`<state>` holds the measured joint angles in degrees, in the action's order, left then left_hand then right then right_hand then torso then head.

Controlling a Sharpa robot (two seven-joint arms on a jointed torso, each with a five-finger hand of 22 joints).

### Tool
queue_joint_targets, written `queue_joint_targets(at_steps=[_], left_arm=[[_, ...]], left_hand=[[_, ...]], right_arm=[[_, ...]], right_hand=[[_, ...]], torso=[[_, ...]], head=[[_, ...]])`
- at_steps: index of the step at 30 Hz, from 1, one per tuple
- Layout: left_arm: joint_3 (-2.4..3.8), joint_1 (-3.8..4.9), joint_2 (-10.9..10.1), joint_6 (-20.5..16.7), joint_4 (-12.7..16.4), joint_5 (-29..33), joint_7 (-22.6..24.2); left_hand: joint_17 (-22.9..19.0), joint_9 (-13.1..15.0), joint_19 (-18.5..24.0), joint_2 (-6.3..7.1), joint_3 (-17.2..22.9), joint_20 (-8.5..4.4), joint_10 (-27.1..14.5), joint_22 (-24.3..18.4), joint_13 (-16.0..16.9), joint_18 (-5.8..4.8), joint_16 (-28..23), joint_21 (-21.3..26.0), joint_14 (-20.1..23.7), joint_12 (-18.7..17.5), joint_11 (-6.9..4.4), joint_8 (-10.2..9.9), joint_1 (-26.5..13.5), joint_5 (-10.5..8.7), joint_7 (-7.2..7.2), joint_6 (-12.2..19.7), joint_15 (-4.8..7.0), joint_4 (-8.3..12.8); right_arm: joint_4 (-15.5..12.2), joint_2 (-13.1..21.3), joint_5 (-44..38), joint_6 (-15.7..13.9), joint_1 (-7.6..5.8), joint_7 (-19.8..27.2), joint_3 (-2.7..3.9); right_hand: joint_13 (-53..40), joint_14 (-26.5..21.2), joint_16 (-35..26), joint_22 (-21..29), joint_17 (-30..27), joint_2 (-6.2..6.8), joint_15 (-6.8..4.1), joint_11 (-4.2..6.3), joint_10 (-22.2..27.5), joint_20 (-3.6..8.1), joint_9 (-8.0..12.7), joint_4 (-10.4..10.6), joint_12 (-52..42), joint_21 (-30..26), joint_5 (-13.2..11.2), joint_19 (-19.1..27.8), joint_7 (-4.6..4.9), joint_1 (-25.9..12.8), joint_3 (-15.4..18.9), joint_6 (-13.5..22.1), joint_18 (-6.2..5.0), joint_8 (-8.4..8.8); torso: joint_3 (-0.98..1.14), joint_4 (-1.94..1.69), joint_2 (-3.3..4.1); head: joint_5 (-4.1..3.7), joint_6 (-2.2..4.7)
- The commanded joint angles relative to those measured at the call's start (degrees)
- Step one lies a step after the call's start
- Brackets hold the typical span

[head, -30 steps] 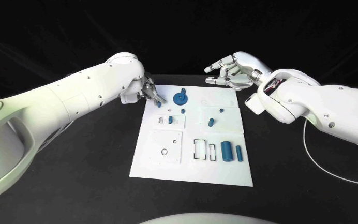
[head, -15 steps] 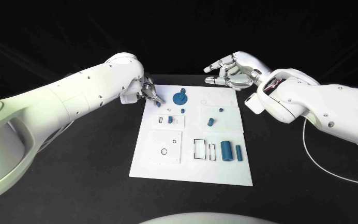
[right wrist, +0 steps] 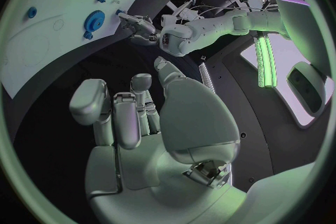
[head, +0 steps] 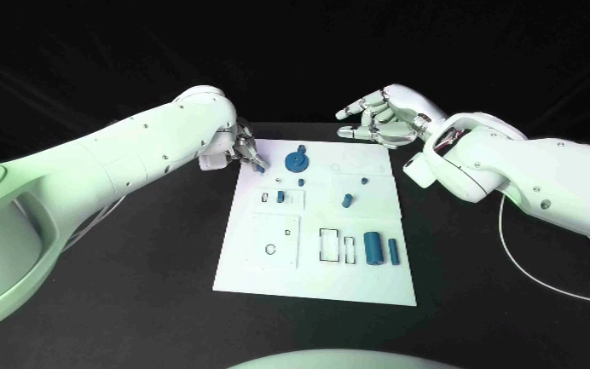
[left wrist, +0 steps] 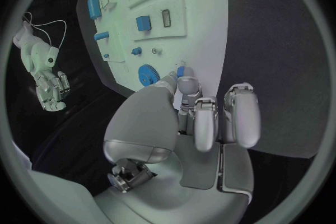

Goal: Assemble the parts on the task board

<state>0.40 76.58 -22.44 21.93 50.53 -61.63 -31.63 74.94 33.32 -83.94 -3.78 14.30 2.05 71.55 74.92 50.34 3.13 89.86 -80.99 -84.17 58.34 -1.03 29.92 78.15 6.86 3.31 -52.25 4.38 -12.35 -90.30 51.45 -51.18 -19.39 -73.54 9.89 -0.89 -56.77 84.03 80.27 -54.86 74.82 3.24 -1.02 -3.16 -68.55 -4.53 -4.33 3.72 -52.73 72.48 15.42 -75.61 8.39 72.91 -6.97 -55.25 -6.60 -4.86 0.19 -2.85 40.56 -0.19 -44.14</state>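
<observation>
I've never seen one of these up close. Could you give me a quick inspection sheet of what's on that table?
Surface: black table, bare round the board.
Job's things: white board mid-table; blue gear near its far edge, other small blue parts on it.
Clutter: nothing seen.
Hands: left hand at the board's far left corner, a small blue piece at its fingers; right hand raised beyond the far right corner, holding nothing.
Cables: white cable on the table under the right arm.
Surroundings: dark.

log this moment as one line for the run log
left hand: pinches small blue part at task board far-left corner | right hand: holds nothing, beyond far edge | blue gear: on board
</observation>
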Motion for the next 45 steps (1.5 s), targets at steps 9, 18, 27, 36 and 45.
queue_joint_targets(at_steps=[9,18,27,36,45], left_arm=[[-0.38,-0.06,-0.56,-1.25,0.48,2.7,2.36],[-0.58,-0.1,-6.22,-6.8,8.98,5.72,3.38],[-0.69,-1.85,-13.24,-11.64,20.25,2.77,5.8],[-1.12,-3.64,-16.42,-13.85,26.03,-1.78,8.56],[-1.37,-4.31,-16.03,-12.33,25.95,-3.78,9.39]], left_hand=[[15.06,0.91,0.1,6.89,21.39,0.06,0.89,3.18,-0.51,-0.06,0.14,0.52,-5.83,-0.19,0.14,2.2,-6.41,4.19,0.2,-0.3,-0.25,8.87],[15.06,1.17,-0.29,8.31,24.64,-0.14,2.37,3.87,0.81,-0.21,0.14,0.08,-5.83,1.07,-0.14,2.91,-9.41,7.49,-0.19,-1.21,0.06,10.73],[15.06,1.15,-0.63,9.26,25.75,-0.32,3.43,4.47,2.02,-0.35,0.14,-0.35,-5.83,2.07,-0.41,3.12,-10.61,8.71,-0.47,-1.95,0.25,11.86],[15.06,0.97,-0.95,9.82,26.21,-0.42,4.14,5.06,2.8,-0.49,0.14,-0.8,-5.83,2.65,-0.56,3.01,-11.07,9.3,-0.64,-2.55,0.36,12.45],[15.06,0.91,-1.03,9.96,26.33,-0.45,4.27,5.21,2.84,-0.53,0.14,-0.92,-5.83,2.66,-0.61,2.96,-11.18,9.45,-0.68,-2.71,0.38,12.6]], right_arm=[[0.12,-0.13,0.0,0.91,0.03,0.23,-0.01],[0.12,0.03,0.04,0.99,0.03,0.25,-0.13],[0.2,0.29,0.12,1.04,0.03,0.24,-0.24],[0.46,0.3,0.2,1.13,0.07,0.29,-0.4],[0.6,0.16,0.23,1.2,0.17,0.35,-0.48]], right_hand=[[-0.1,2.73,-0.39,0.03,-0.07,-0.53,-0.22,-0.08,0.17,-0.16,0.08,0.0,-0.09,-0.18,0.37,0.37,-0.03,-0.27,0.31,-0.2,0.02,-0.37],[-0.06,2.7,-0.49,0.12,-0.21,-0.56,-0.22,-0.07,0.18,-0.15,0.08,0.01,-0.07,-0.23,0.4,0.4,-0.03,-0.26,0.31,-0.21,0.0,-0.37],[-0.06,2.7,-0.49,0.12,-0.21,-0.56,-0.22,-0.07,0.18,-0.15,0.08,0.01,-0.07,-0.23,0.4,0.4,-0.03,-0.26,0.31,-0.21,0.0,-0.37],[-0.04,2.69,-0.55,0.18,-0.28,-0.57,-0.23,-0.07,0.17,-0.15,0.08,0.01,-0.06,-0.27,0.46,0.43,-0.04,-0.25,0.32,-0.24,-0.01,-0.39],[0.0,2.69,-0.56,0.17,-0.29,-0.6,-0.23,-0.06,0.18,-0.15,0.08,0.01,-0.03,-0.27,0.5,0.43,-0.04,-0.24,0.32,-0.25,0.0,-0.4]], torso=[[-0.02,-0.1,-0.07],[0.15,-0.16,-0.35],[0.05,-0.67,-0.53],[-0.08,-0.72,-0.56],[-0.02,-0.59,-0.47]], head=[[0.02,0.07],[0.23,0.06],[0.02,-0.08],[0.0,-0.16],[0.2,-0.19]])
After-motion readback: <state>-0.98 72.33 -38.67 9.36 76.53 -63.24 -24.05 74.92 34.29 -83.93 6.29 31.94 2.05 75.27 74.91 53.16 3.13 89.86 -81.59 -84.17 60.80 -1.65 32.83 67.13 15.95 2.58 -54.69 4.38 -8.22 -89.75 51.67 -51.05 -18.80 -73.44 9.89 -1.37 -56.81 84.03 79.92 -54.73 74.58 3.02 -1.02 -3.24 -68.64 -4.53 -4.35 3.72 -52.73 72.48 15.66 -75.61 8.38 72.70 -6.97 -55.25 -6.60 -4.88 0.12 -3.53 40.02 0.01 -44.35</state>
